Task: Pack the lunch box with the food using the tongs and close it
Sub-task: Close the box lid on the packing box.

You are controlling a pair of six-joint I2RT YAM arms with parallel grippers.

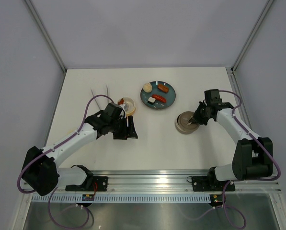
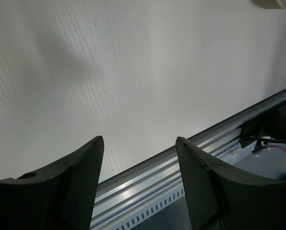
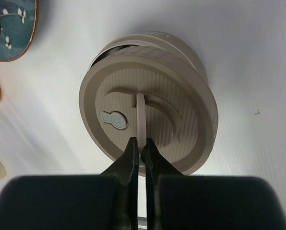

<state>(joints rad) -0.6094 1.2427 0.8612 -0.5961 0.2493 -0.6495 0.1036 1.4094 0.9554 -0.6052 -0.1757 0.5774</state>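
1. Pinched shut at the bottom of its wrist view, the right gripper (image 3: 142,144) clamps the thin upright handle (image 3: 141,115) of the beige lid (image 3: 181,129). The lid sits toward the right edge of the table (image 1: 157,148).
2. Over bare surface toward the near edge, the left gripper (image 2: 139,141) holds its fingers spread with nothing between them. They point at the metal rail (image 1: 147,175).
3. Just behind that gripper sits the round cream bowl, partly covered by the left wrist. It stands between the tongs and the plate.
4. Behind the left arm, the tongs (image 1: 100,94) lie untouched, nearer the left edge.
5. At the middle, toward the far edge, the teal plate (image 1: 170,101) carries a bun (image 1: 147,87), two sausages (image 1: 163,88) and a sushi piece (image 1: 152,102). It stands apart from both the lid and the bowl.
6. Bare surface runs between the two grippers down to the rail.
7. Grey walls (image 1: 147,28) rise at the left, far and right edges.
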